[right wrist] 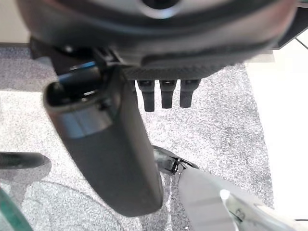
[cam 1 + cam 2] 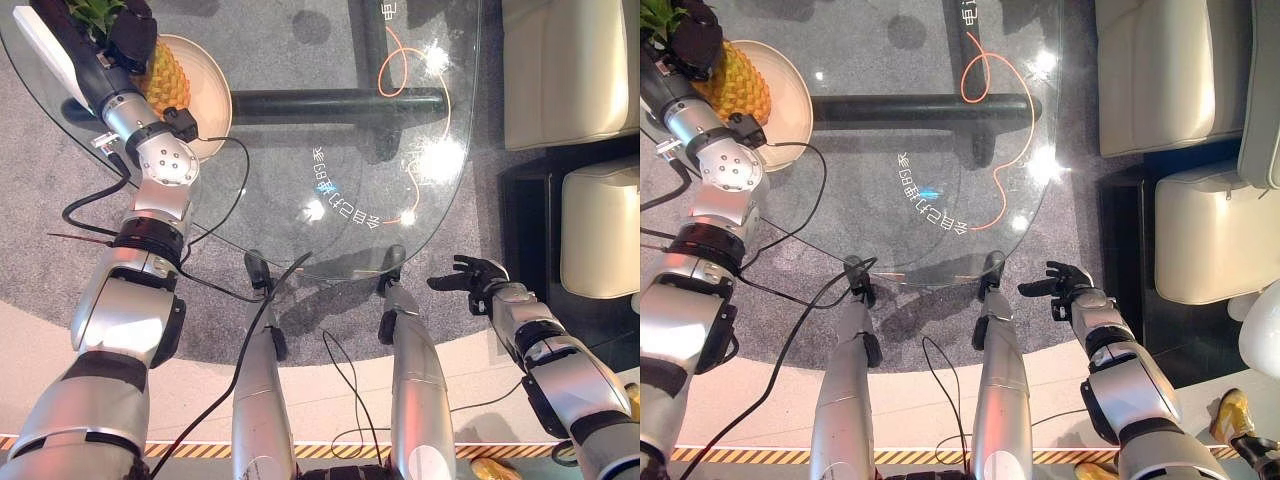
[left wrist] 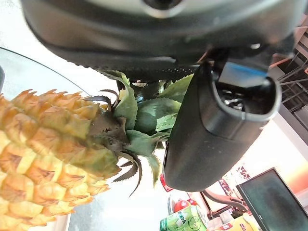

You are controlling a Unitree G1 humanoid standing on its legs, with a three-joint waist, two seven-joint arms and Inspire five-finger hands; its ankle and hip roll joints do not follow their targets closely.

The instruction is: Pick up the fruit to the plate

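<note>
A yellow pineapple [image 2: 167, 80] lies on a cream plate [image 2: 212, 100] at the far left of the glass table [image 2: 300, 120]. My left hand [image 2: 130, 38] is at the fruit's leafy crown [image 3: 144, 118], fingers curled round the leaves. In the left wrist view the thumb [image 3: 211, 134] presses beside the leaves and the scaly body [image 3: 43, 159] stretches away from the hand. My right hand [image 2: 473, 277] hangs open off the table's near right edge, over the grey carpet, holding nothing; its straight fingers [image 1: 163, 94] show in the right wrist view.
The round glass top has a dark base [image 2: 340, 105] under it and an orange line printed on the glass. Cream sofa cushions [image 2: 570, 70] stand to the right beside a dark low surface [image 2: 525, 200]. A green can [image 3: 185, 220] shows beyond the pineapple.
</note>
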